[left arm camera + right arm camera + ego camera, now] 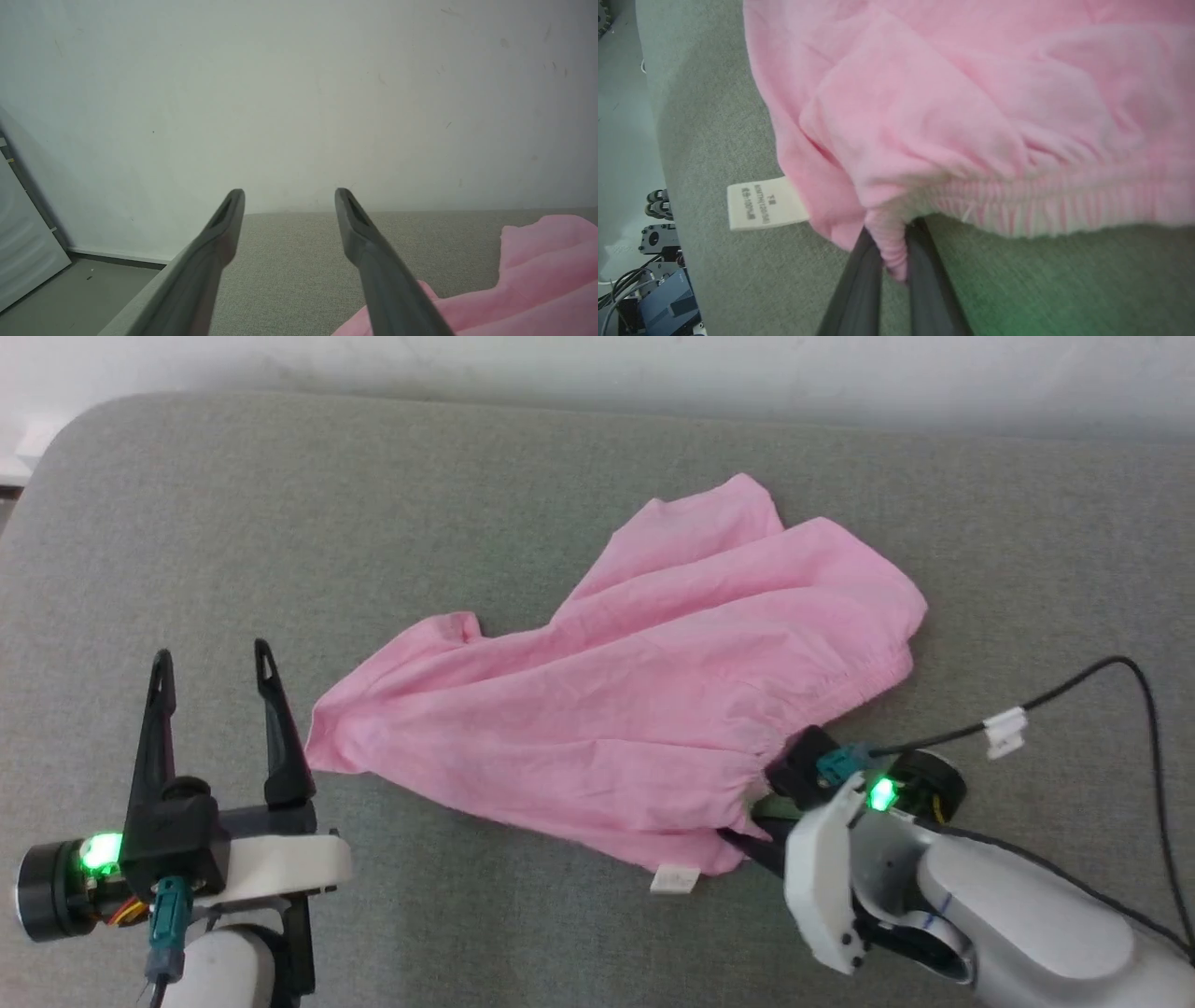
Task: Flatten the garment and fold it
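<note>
The light-pink garment (pixel 635 691) lies crumpled across the grey cushion, its gathered elastic edge (pixel 1045 210) along the near right side and its white label (pixel 674 879) sticking out at the front. My right gripper (pixel 892 233) is shut on a bunched bit of that elastic edge at the garment's front right corner. My left gripper (pixel 215 658) stands open at the lower left, just left of the garment's left corner, with nothing between its fingers (pixel 373 252). In the left wrist view the pink garment (pixel 537 280) lies to the right of the fingers.
The grey cushion (pixel 467 495) ends at a pale wall (pixel 597 373) behind. A black cable (pixel 1102 681) with a white tag loops over the cushion beside my right wrist. Floor and dark equipment (pixel 658 289) lie beyond the cushion's edge.
</note>
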{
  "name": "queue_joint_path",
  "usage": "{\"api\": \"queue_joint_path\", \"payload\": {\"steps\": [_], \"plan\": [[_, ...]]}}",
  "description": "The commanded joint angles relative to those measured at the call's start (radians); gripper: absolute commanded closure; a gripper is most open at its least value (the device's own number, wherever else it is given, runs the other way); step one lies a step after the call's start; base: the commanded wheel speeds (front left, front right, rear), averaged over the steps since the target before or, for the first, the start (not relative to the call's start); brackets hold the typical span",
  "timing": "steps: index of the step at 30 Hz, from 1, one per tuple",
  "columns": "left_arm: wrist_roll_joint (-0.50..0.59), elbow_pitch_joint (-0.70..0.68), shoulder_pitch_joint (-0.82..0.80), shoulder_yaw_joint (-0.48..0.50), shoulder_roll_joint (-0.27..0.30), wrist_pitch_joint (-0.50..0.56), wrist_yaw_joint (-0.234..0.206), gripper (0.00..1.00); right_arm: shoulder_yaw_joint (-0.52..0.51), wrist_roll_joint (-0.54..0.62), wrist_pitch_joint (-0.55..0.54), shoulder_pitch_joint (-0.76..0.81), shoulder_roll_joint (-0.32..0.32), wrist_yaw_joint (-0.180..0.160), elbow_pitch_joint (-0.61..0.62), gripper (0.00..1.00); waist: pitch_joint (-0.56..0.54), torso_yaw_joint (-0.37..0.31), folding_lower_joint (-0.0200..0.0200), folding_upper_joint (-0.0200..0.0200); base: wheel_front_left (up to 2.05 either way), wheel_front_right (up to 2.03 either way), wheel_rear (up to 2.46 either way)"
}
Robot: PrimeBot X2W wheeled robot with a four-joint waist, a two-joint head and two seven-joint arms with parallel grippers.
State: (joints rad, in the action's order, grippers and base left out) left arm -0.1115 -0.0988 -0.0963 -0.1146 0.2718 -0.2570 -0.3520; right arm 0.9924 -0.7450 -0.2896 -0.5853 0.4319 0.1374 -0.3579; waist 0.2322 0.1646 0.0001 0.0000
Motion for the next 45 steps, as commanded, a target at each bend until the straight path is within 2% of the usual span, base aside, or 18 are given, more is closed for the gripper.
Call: {"api": "queue_joint_path", "payload": {"steps": [1, 5, 9, 11, 13, 19, 20, 21, 26, 29, 31, 34, 35, 38, 41, 45], "plan": [[0.013, 0.006, 0.019, 0.012, -0.010, -0.005, 0.009, 0.00, 0.004, 0.009, 0.014, 0.019, 0.047, -0.007, 0.004, 1.00, -0.035, -0.035, -0.0001, 0.0000, 0.00, 0.00, 0.00], [0.027, 0.008, 0.044, 0.031, -0.025, -0.005, 0.029, 0.00, -0.045, 0.027, 0.042, 0.039, 0.157, -0.007, 0.120, 1.00, -0.062, -0.069, -0.0001, 0.0000, 0.00, 0.00, 0.00], [0.041, 0.005, 0.054, 0.037, -0.041, -0.005, 0.047, 0.00, -0.128, 0.030, 0.001, 0.102, 0.279, -0.007, 0.216, 1.00, -0.063, -0.093, -0.0001, 0.0000, 0.00, 0.00, 0.00], [0.047, 0.006, 0.054, 0.039, -0.048, -0.005, 0.055, 0.00, -0.169, 0.028, -0.025, 0.143, 0.317, -0.007, 0.237, 1.00, -0.056, -0.101, -0.0001, 0.0000, 0.00, 0.00, 0.00], [0.051, 0.011, 0.050, 0.038, -0.055, -0.005, 0.065, 0.00, -0.199, 0.017, -0.048, 0.186, 0.325, -0.007, 0.240, 1.00, -0.049, -0.104, -0.0001, 0.0000, 0.00, 0.00, 0.00], [0.071, 0.033, 0.034, 0.029, -0.063, -0.005, 0.093, 0.00, -0.230, 0.006, -0.081, 0.261, 0.260, -0.007, 0.150, 1.00, -0.044, -0.097, -0.0001, 0.0000, 0.00, 0.00, 0.00], [0.077, 0.038, 0.036, 0.026, -0.061, -0.005, 0.097, 0.00, -0.235, 0.010, -0.071, 0.264, 0.246, -0.007, 0.138, 0.79, -0.050, -0.096, -0.0001, 0.0000, 0.00, 0.00, 0.00], [0.084, 0.040, 0.039, 0.023, -0.058, -0.005, 0.099, 0.00, -0.241, 0.013, -0.059, 0.267, 0.232, -0.007, 0.130, 0.00, -0.057, -0.097, -0.0001, 0.0000, 0.00, 0.00, 0.00], [0.099, 0.062, 0.066, 0.002, -0.033, -0.005, 0.130, 0.00, -0.308, 0.065, 0.024, 0.289, 0.212, -0.007, 0.157, 0.00, -0.104, -0.104, -0.0001, 0.0000, 0.00, 0.00, 0.00], [0.108, 0.082, 0.079, -0.026, -0.008, 0.001, 0.166, 0.00, -0.389, 0.103, 0.062, 0.333, 0.217, -0.007, 0.221, 0.00, -0.126, -0.107, -0.0001, 0.0000, 0.00, 0.00, 0.00], [0.109, 0.074, 0.076, -0.049, 0.008, 0.046, 0.199, 0.00, -0.463, 0.134, 0.079, 0.379, 0.213, -0.007, 0.267, 0.00, -0.137, -0.107, -0.0001, 0.0000, 0.00, 0.00, 0.00], [0.093, 0.038, 0.080, -0.088, 0.029, 0.181, 0.262, 0.00, -0.573, 0.204, 0.083, 0.453, 0.196, -0.007, 0.336, 0.00, -0.143, -0.110, -0.0001, 0.0000, 0.00, 0.00, 0.00], [0.093, 0.038, 0.080, -0.088, 0.029, 0.181, 0.262, 0.00, -0.573, 0.204, 0.083, 0.453, 0.196, -0.007, 0.336, 0.00, -0.143, -0.110, -0.0001, 0.0000, 0.00, 0.00, 0.00], [0.051, -0.006, 0.090, -0.123, 0.042, 0.348, 0.328, 0.00, -0.658, 0.274, 0.069, 0.519, 0.158, -0.007, 0.403, 0.00, -0.138, -0.115, -0.0001, 0.0000, 0.00, 0.00, 0.00], [-0.026, -0.039, 0.097, -0.141, 0.041, 0.510, 0.385, 0.00, -0.697, 0.316, 0.047, 0.563, 0.118, -0.007, 0.459, 0.00, -0.122, -0.121, -0.0001, 0.0000, 0.00, 0.00, 0.00], [-0.141, -0.044, 0.112, -0.150, 0.056, 0.702, 0.433, 0.00, -0.707, 0.343, 0.025, 0.579, 0.082, -0.007, 0.496, 0.00, -0.102, -0.140, -0.0001, 0.0000, 0.00, 0.00, 0.00]]}}
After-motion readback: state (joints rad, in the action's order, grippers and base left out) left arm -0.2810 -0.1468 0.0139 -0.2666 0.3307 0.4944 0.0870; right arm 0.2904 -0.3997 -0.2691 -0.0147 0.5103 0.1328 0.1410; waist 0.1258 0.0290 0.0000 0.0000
